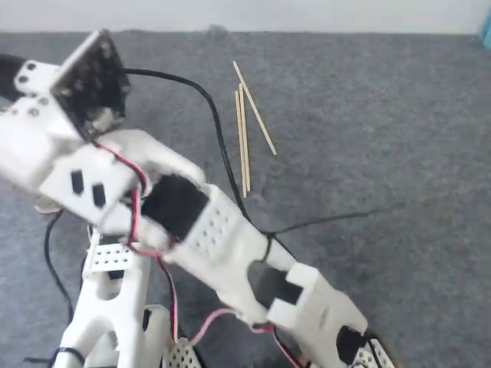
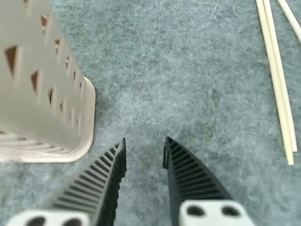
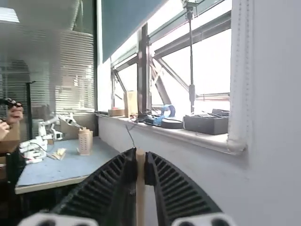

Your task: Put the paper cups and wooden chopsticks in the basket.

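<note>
Your left gripper (image 2: 145, 141) hangs over the grey carpet (image 2: 188, 66), jaws spread and empty. The basket (image 2: 42, 94) stands near it on one side, and the loose wooden chopsticks (image 2: 278, 94) lie farther off on the other. Your right gripper (image 3: 140, 155) points up toward a window (image 3: 207, 75), jaws pinching one chopstick (image 3: 139, 188).

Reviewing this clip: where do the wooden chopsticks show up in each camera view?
High view: three loose chopsticks lie on the grey carpet, upper middle, beyond the arms.
Left wrist view: a side-by-side pair lies on the carpet, across the open left gripper from the basket.
Right wrist view: one chopstick is clamped in the right gripper.
Shared landmark: the grey carpet, in the high and left wrist views.
</note>
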